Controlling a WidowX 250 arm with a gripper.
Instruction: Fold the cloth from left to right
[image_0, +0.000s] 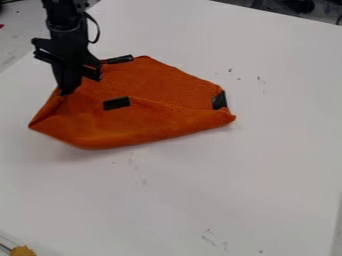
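The black gripper hangs down at the upper left, shut on the left part of the orange cloth. The cloth is bunched and creased at its fingertips. From there the cloth spreads to the right, with a pointed corner at the far left and another at the right. Its front part is turned up in a long rounded fold. Black patches show at the back edge, near the middle and at the right end. What lies under the fold is hidden.
The cloth lies on a white tabletop with a few small dark marks. A yellow-orange object is at the bottom left corner. Dark items stand beyond the table's back edge at the upper right.
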